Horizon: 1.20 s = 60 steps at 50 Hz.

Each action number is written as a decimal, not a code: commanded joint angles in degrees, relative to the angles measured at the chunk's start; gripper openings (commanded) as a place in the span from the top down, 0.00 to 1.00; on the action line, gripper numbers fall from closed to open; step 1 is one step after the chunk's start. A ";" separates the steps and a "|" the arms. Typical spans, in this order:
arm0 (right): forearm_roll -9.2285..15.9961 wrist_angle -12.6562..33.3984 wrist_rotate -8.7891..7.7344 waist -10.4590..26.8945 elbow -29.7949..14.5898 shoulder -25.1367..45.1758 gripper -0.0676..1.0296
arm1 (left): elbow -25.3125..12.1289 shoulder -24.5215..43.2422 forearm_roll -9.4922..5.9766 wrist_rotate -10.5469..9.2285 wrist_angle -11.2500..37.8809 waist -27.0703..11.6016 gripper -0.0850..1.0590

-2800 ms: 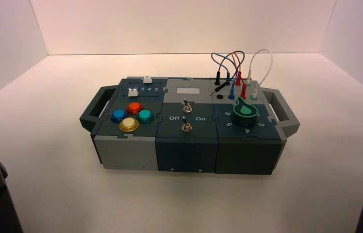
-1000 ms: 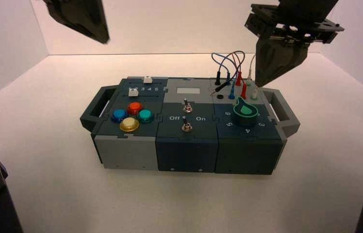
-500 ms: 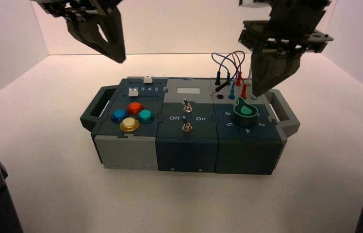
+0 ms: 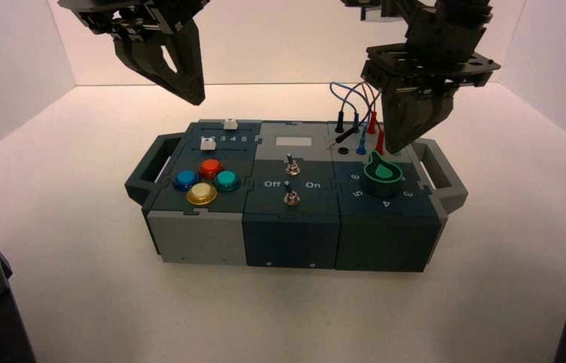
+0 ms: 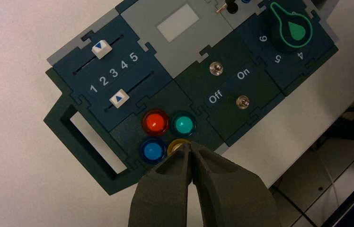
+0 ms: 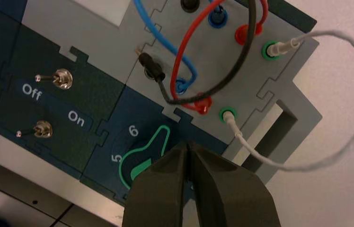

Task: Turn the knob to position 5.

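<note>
1. A green teardrop-shaped knob (image 4: 382, 171) with a darker green rim sits on a round black base at the right end of the dark teal box (image 4: 291, 227).
2. Its pointed tip aims past the white numeral 6 (image 6: 133, 131); the white numeral 5 (image 6: 116, 158) lies beside it.
3. The right gripper (image 4: 395, 145) hovers just above the knob, fingers pressed together, empty.
4. The left gripper (image 4: 197, 97) hangs high over the box's left end, fingers closed, empty.

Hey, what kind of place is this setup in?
Probably a robot test bench: a practice box of buttons, switches and wires sits alone on a white walled-in table, with the left gripper and right gripper above it.
</note>
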 commanded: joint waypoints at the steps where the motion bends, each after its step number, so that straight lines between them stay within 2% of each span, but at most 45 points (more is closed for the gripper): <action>1: 0.18 -0.44 -0.09 0.79 -1.67 0.62 0.96 | -1.85 -0.26 0.09 0.44 -0.35 -0.53 0.95; 16: 0.62 -0.97 -0.09 1.05 -2.46 1.93 0.96 | -1.76 0.00 0.09 0.44 -0.35 -2.81 0.95; 60: 3.60 -0.44 0.18 4.31 -3.96 4.13 0.96 | -1.32 0.18 0.09 0.70 0.79 -4.04 0.95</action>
